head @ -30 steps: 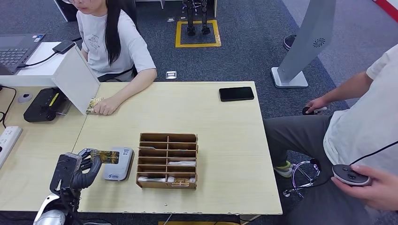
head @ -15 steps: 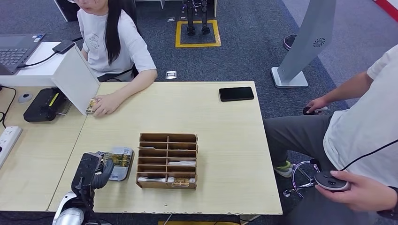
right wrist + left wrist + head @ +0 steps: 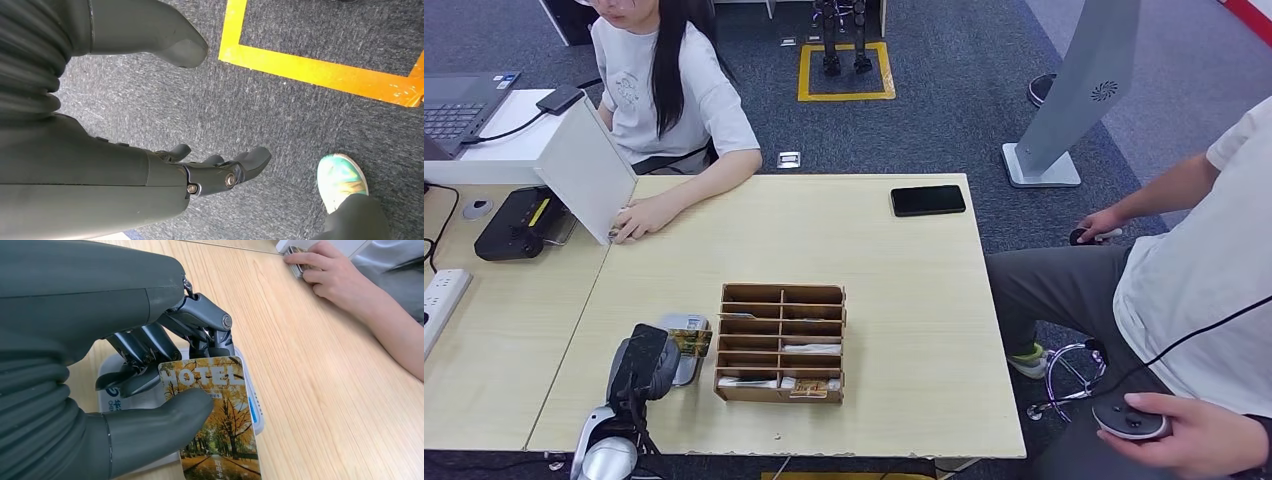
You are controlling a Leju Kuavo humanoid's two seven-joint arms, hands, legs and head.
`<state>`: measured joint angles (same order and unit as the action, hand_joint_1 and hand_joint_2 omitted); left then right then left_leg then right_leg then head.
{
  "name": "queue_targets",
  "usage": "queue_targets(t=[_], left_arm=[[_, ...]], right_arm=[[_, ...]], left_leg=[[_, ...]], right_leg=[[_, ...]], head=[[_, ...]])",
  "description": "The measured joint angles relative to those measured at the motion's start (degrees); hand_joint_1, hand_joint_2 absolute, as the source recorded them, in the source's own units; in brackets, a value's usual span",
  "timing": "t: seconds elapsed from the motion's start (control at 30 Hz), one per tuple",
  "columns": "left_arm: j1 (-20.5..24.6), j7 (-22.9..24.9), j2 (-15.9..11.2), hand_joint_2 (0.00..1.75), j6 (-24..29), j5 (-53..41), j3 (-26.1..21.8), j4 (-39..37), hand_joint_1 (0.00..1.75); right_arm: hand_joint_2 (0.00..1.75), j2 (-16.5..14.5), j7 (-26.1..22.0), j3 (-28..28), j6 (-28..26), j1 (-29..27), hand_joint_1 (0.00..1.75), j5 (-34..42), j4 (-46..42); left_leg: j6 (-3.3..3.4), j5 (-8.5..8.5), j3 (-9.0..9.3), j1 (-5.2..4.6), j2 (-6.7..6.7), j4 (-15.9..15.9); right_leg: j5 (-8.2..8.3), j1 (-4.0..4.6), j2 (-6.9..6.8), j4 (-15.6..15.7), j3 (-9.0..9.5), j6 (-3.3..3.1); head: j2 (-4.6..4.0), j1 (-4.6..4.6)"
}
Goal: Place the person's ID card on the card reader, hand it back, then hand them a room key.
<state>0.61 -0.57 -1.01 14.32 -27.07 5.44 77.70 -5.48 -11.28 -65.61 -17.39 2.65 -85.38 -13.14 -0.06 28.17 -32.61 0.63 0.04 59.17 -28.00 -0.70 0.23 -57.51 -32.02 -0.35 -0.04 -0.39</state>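
My left hand (image 3: pixel 646 362) pinches a card (image 3: pixel 689 343) between thumb and fingers, near the table's front left. The left wrist view shows the card (image 3: pixel 215 415) printed with yellow autumn trees and the word HOTEL. It is held just over the grey-white card reader (image 3: pixel 109 382); I cannot tell whether they touch. The reader (image 3: pixel 688 322) lies just left of the wooden organiser (image 3: pixel 781 342), partly hidden by my hand. My right hand (image 3: pixel 200 175) hangs over the carpet, fingers apart and holding nothing. The seated person's hand (image 3: pixel 636 222) rests at the far left by a white divider.
The wooden organiser holds cards in several slots. A black phone (image 3: pixel 927 200) lies at the table's far right. A black device (image 3: pixel 514 225) and a power strip (image 3: pixel 439 295) sit on the left desk. Another person (image 3: pixel 1184 290) sits to the right holding a controller.
My left hand has carried the card rightward, from left of the reader to over it. The seated person's hand has slid a little toward the divider.
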Motion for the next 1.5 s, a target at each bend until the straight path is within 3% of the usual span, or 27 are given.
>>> queue_targets(t=[0.3,0.73,1.5], left_arm=[[0.49,-0.66,1.05,1.75,4.71,-3.50,-0.74,-1.85,1.75],[0.90,-1.77,1.68,1.75,6.58,-4.55,-2.99,-2.93,1.75],[0.81,-2.91,1.89,1.75,3.13,0.02,-6.79,-2.17,1.75]], right_arm=[[1.75,-0.13,0.04,0.00,0.02,0.01,0.00,-0.62,0.00],[1.75,-0.14,-0.13,0.01,0.04,0.03,0.00,-1.02,0.00],[1.75,-0.18,-0.37,0.01,0.02,0.04,0.00,-1.61,0.00]], left_leg=[[0.00,0.00,0.01,0.02,0.00,0.00],[0.00,0.00,0.01,0.01,0.00,0.00],[0.00,-0.01,0.00,0.01,-0.01,0.00]], right_leg=[[0.00,0.00,0.00,0.00,0.01,0.00],[0.00,0.00,0.00,0.00,0.02,0.00],[0.00,0.00,-0.01,0.00,0.04,0.00]], head=[[0.00,-0.01],[0.00,-0.01],[0.00,0.00]])
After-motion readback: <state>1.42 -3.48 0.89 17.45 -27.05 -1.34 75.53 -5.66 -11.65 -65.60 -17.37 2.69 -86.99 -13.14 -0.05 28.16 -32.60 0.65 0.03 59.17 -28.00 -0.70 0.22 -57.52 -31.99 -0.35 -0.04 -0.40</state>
